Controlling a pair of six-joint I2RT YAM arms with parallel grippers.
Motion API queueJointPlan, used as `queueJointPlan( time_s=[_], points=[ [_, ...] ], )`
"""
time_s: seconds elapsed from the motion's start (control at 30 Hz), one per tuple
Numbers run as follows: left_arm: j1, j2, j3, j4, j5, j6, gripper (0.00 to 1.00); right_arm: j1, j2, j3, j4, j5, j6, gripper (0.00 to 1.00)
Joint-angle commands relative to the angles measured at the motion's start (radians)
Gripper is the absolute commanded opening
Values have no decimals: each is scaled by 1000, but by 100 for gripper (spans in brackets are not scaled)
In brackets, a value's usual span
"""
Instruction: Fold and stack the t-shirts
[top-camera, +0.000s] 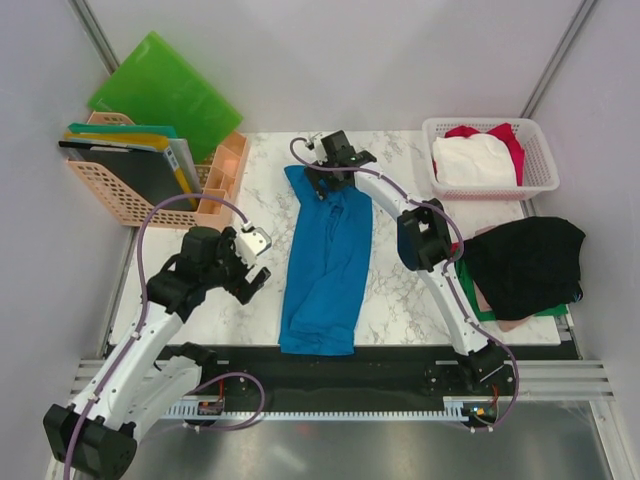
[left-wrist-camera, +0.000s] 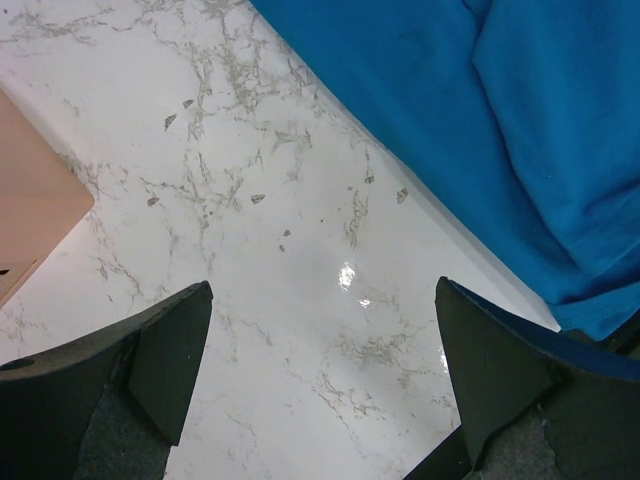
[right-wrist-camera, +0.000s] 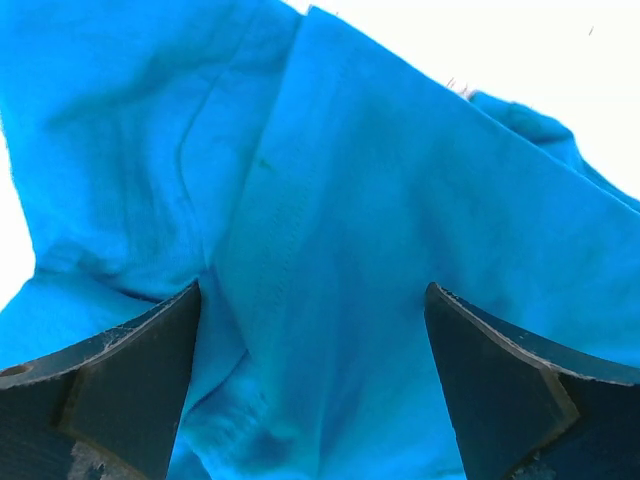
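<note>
2 pincers wide open, holding nothing: left gripper (left-wrist-camera: 320, 380) over the shiny white marble table (top-camera: 395, 300), just beside the long bright blue cloth t-shirt (top-camera: 325, 260) in the table's middle; right gripper (right-wrist-camera: 312, 370) above its far end.

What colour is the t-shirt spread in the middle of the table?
The t-shirt is bright blue, best seen in the top external view.

A bright blue t-shirt (top-camera: 325, 265) is seen on a white tabletop (top-camera: 400, 300) veined in grey like marble. A black t-shirt (top-camera: 525, 262) is seen with a green t-shirt (top-camera: 476, 302) and a pale pink t-shirt (top-camera: 507, 322), and a white t-shirt (top-camera: 472, 160) and a red t-shirt (top-camera: 512, 140) in a white lattice basket (top-camera: 490, 190). The folder (top-camera: 165, 95) is coloured bright green, the rack (top-camera: 120, 200) peach.
</note>
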Motion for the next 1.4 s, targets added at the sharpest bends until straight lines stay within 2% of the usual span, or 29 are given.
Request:
queueJointPlan(
  time_s=[0.0, 0.07, 0.13, 0.17, 0.23, 0.4, 0.53, 0.63, 0.83, 0.93, 1.0, 1.03, 1.07, 1.1, 1.13, 1.17, 1.23, 1.37],
  points=[
    [21, 6, 5, 14, -1, -22, 100, -17, 56, 34, 75, 7, 16, 98],
    [27, 13, 6, 14, 2, -22, 100, -28, 53, -11, 129, 42, 37, 98],
    [31, 19, 8, 12, 2, -22, 100, -28, 36, -116, 273, 159, 54, 98],
    [34, 27, 12, 14, 0, -20, 100, -28, 41, -126, 333, 201, 74, 98],
    [34, 42, 14, 14, 2, -19, 100, -28, 63, -59, 339, 261, 86, 98],
    [34, 85, 46, 15, 14, -25, 100, -22, 24, -146, 473, 290, 76, 98],
    [34, 98, 52, 17, 17, -25, 100, -19, -11, -198, 482, 304, 79, 98],
    [33, 91, 49, 19, 22, -23, 100, -19, -109, -293, 505, 283, 93, 98],
    [34, 98, 35, 32, 36, -19, 100, -14, -467, -512, 546, 243, 93, 98],
    [34, 127, 52, 37, 37, -16, 100, -12, -686, -581, 479, 224, 85, 98],
    [33, 142, 61, 43, 45, -16, 100, -11, -761, -623, 373, 197, 73, 98],
    [34, 147, 68, 45, 49, -14, 100, -12, -819, -621, 314, 106, 42, 98],
    [33, 151, 72, 48, 55, -13, 100, -12, -837, -608, 129, 17, -54, 98],
    [33, 163, 75, 49, 59, -13, 100, -12, -844, -554, 15, -69, -99, 98],
    [31, 170, 83, 48, 59, -11, 100, -12, -851, -528, -91, -236, -128, 97],
    [33, 171, 83, 49, 62, -8, 100, -11, -854, -510, -295, -300, -192, 95],
    [33, 174, 88, 51, 62, -5, 100, 3, -875, -529, -467, -364, -188, 98],
    [31, 177, 80, 54, 51, 1, 100, 34, -1018, -808, -439, -388, -185, 98]
  ],
)
